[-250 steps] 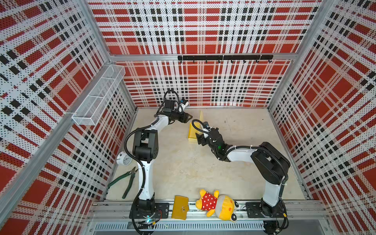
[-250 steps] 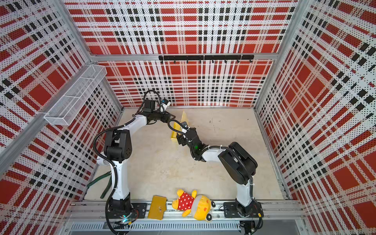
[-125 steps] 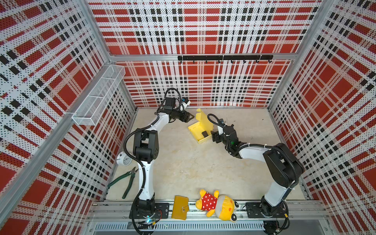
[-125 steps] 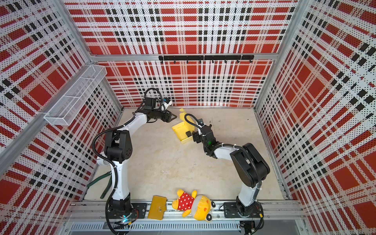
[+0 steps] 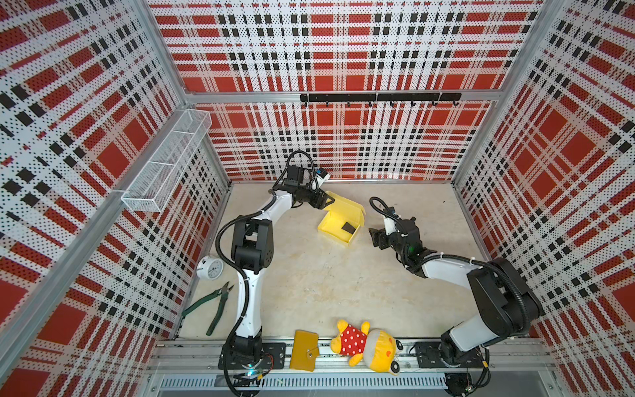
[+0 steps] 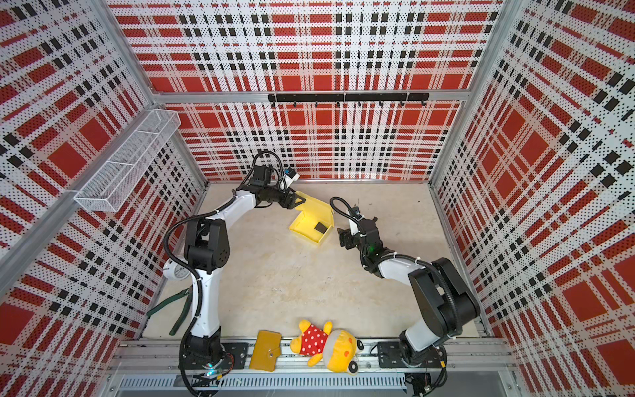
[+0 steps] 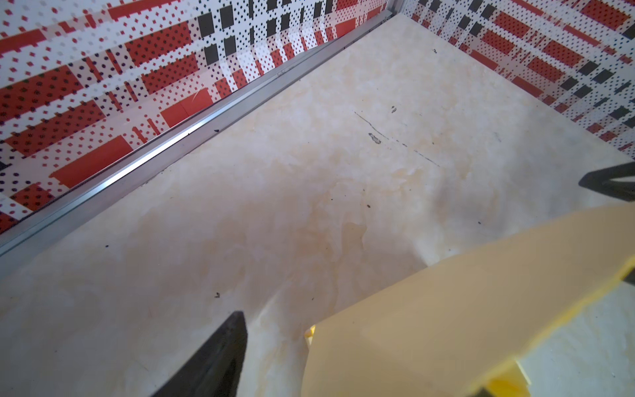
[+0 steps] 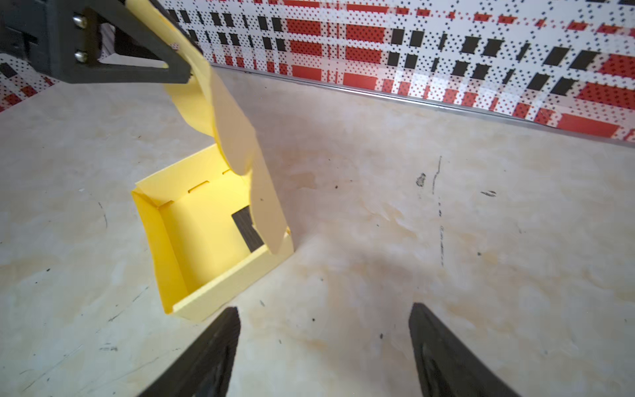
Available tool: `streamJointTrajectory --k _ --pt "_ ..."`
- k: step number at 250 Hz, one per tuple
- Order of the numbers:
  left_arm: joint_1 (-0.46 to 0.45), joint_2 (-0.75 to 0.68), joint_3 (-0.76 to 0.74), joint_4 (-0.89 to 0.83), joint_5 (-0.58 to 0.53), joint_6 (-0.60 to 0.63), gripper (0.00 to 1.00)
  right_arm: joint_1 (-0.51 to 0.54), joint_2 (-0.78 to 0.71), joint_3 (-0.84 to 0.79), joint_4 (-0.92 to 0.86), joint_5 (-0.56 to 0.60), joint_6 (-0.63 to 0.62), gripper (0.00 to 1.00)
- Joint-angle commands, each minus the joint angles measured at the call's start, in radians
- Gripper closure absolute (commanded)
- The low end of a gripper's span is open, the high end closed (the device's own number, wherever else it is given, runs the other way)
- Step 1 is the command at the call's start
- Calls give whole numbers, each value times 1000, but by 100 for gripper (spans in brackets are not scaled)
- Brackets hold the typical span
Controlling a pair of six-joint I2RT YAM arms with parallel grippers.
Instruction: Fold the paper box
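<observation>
Item: paper box [image 5: 331, 225], tray formed and lid raised, near the middle of the table's [image 5: 309, 282] back edge. Left gripper [image 5: 325, 202], jaws wide, straddles the lid's free flap without clamping it. Right gripper [image 5: 375, 238], wide and empty, stands just off the tray's short right end.

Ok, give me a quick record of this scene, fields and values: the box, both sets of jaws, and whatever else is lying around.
paper box: tray formed, standing on the table, lid raised
inside box: one small flat black piece
left jaws: open, at the lid's top edge
right jaws: open, empty, beside the box, apart from it
front rail: mustard wallet, plush toy
table's left edge: white clock, green-handled pliers
fold status: lid not yet closed
</observation>
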Motion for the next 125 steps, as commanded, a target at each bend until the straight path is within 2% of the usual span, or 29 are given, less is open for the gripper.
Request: streamJointTrajectory --k 1,18,54,125 --pt "14 -24 -25 -6 21 24 31 -32 -33 1 18 -57 8 20" --pt "19 -40 -61 10 21 24 35 -57 -10 29 4 -99 9 21" --pt "21 -41 -62 -24 32 34 50 -106 81 134 -21 -212 -5 21" --pt "17 -51 -47 -56 29 37 62 -138 234 286 -68 -379 -44 23"
